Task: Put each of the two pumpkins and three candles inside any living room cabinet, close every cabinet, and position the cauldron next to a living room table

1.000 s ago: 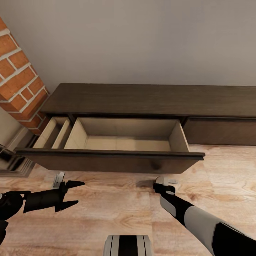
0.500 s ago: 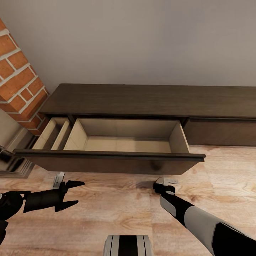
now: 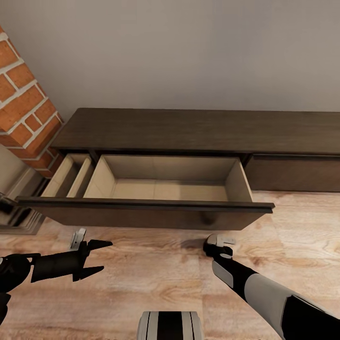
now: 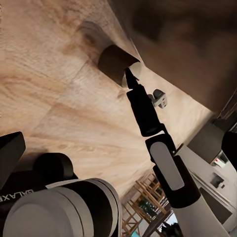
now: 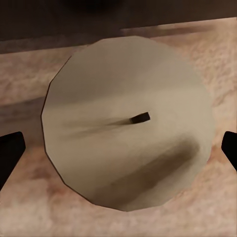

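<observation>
**Right gripper poised over a candle before the open drawer**

A long low dark brown wooden cabinet (image 3: 198, 132) stands against a plain grey wall (image 3: 189, 52), with a red brick column (image 3: 23, 104) at its left end. Its wide pull-out drawer (image 3: 165, 186) stands open, showing a bare pale beige interior; a narrower beige compartment (image 3: 71, 175) lies just left of it, behind the same dark front panel. The drawer front to the right (image 3: 293, 174) is shut.

In the head view the left gripper (image 3: 97, 258) hangs above the light wood plank floor (image 3: 156, 278), in front of the drawer's left part, its two dark pointed fingers spread apart and holding nothing. The right gripper (image 3: 213, 243) points down at the floor just in front of the drawer's right half.

The right wrist view looks straight down on a short squat pale beige-grey candle (image 5: 129, 123) with a flat round top and a small dark wick at its centre. The candle stands upright on the floor beside the dark cabinet front. The gripper's two black fingertips (image 5: 10, 150) show at either side of the candle, spread wider than it and apart from it.

In the left wrist view the same candle (image 4: 117, 63) stands on the floor planks near the cabinet, with the right gripper's tip (image 4: 130, 78) directly at it; whether they touch cannot be told.
</observation>
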